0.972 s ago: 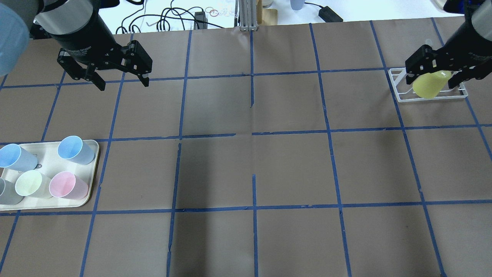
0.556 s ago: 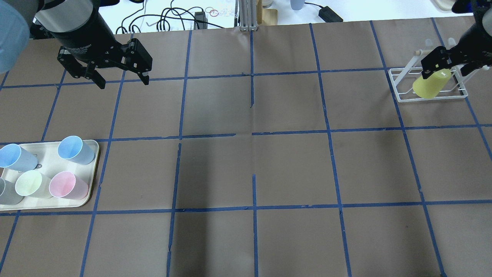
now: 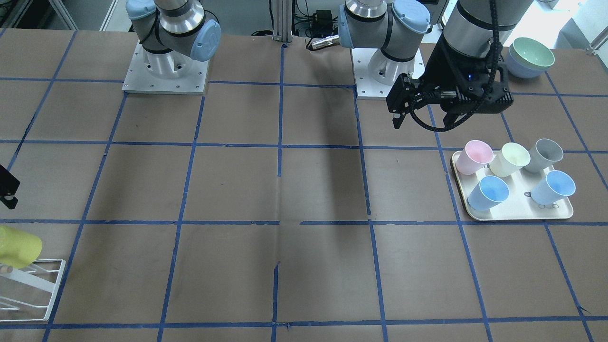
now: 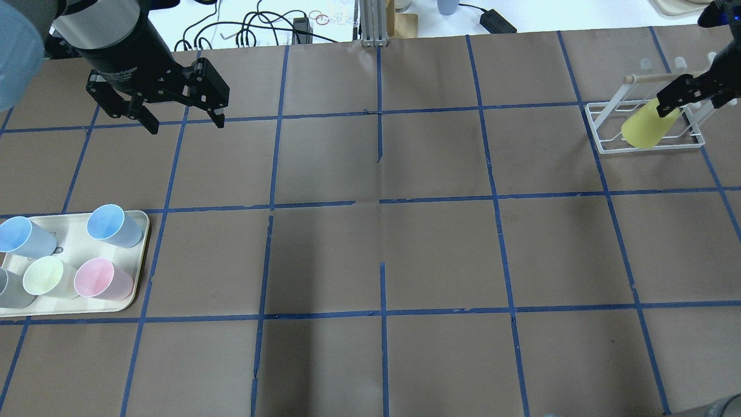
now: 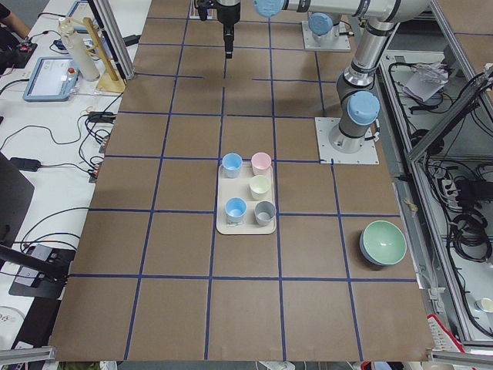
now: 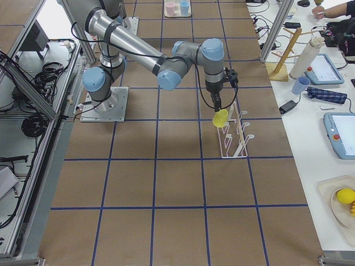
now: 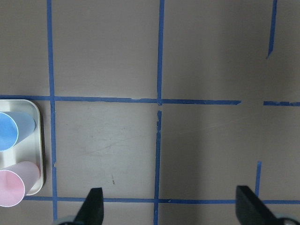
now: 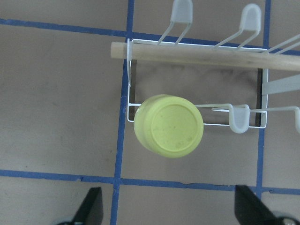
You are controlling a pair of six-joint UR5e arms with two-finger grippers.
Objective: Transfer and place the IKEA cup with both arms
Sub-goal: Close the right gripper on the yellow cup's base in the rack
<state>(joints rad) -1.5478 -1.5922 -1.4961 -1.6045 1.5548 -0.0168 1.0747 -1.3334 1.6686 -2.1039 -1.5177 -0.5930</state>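
The lime-yellow IKEA cup (image 4: 644, 128) hangs bottom-up on a peg of the white wire rack (image 4: 648, 149) at the far right of the table. It also shows in the front view (image 3: 16, 247), the right-side view (image 6: 221, 118) and the right wrist view (image 8: 168, 125). My right gripper (image 4: 694, 95) is open and empty above the cup, apart from it; its fingertips (image 8: 93, 206) frame the cup from above. My left gripper (image 4: 185, 124) is open and empty, above the table at the far left.
A cream tray (image 4: 140, 255) at the front left holds several pastel cups, among them pink (image 4: 95, 279), pale yellow (image 4: 45, 277) and light blue (image 4: 110, 223). Stacked bowls (image 3: 529, 57) stand beside the left arm's base. The rack has a wooden bar (image 8: 187, 52) on top.
My right gripper has moved sideways and down, still above the yellow cup, which stays on the rack. The left arm has not moved.
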